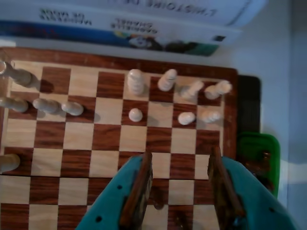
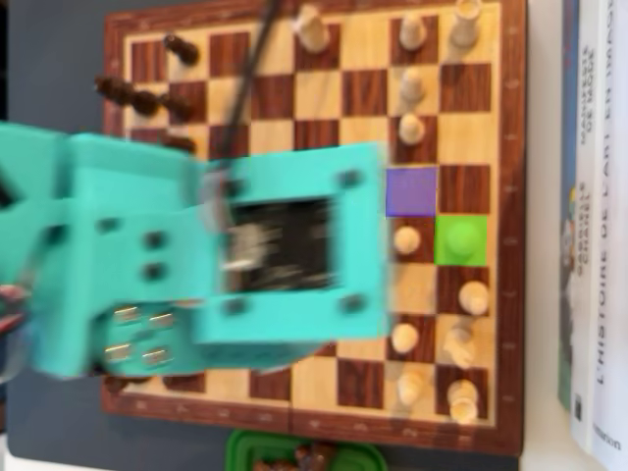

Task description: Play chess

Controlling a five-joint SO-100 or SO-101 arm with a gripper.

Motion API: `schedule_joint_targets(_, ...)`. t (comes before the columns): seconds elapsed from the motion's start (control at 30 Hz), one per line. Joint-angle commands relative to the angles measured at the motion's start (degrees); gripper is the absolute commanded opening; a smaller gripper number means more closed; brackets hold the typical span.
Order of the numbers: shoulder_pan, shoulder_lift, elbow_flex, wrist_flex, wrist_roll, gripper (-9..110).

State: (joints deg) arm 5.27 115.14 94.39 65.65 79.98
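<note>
A wooden chessboard fills the wrist view. Pale pieces stand along its far rows, among them a tall one and a pawn. My gripper hangs above the near squares, open, its brown fingers wide apart with only board between them. In the overhead view the teal arm covers the middle of the board. Pale pieces line the right columns and dark pieces stand at the upper left. A purple-tinted square is bare; a green-tinted square holds a piece.
Books lie beside the board's right edge in the overhead view and beyond its far edge in the wrist view. A green container with dark pieces sits off the board's side; its rim shows at the bottom overhead.
</note>
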Motion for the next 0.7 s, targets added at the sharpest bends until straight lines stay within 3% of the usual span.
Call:
schedule_joint_targets(0.0,0.7,9.84,5.54,-3.69,0.53,17)
schedule_joint_targets(0.23,0.0,27.69,24.26,-19.16,0.53,17)
schedule_joint_targets(0.67,-1.32,52.91,55.28,-61.26,4.66,17)
